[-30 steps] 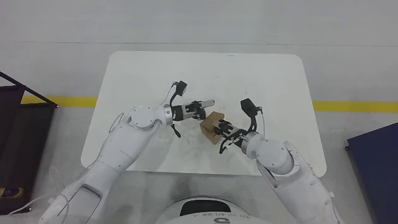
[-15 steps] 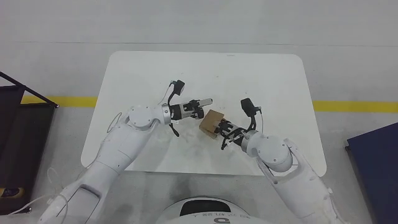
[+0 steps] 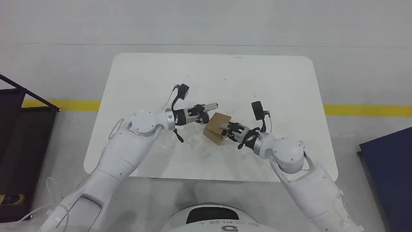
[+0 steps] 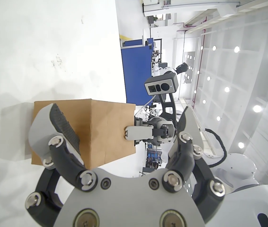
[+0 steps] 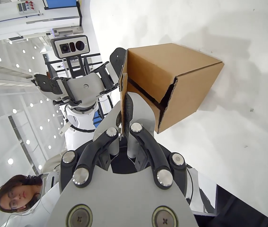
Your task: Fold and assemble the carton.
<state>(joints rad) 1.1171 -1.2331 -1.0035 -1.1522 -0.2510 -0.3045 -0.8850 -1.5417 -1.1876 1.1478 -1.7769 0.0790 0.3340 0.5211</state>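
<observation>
- Small brown corrugated-cardboard carton (image 3: pixel 217 127), box-shaped, seams gaping, on smooth white table (image 3: pixel 270 84).
- Left gripper (image 3: pixel 207 109): jaws open, just left of it.
- Right gripper (image 5: pixel 124 106): jaws pinching a flap.

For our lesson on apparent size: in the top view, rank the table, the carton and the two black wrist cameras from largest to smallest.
1. Table
2. Carton
3. Left arm's camera and right arm's camera: these look about alike, so they are not ranked against each other.
</observation>
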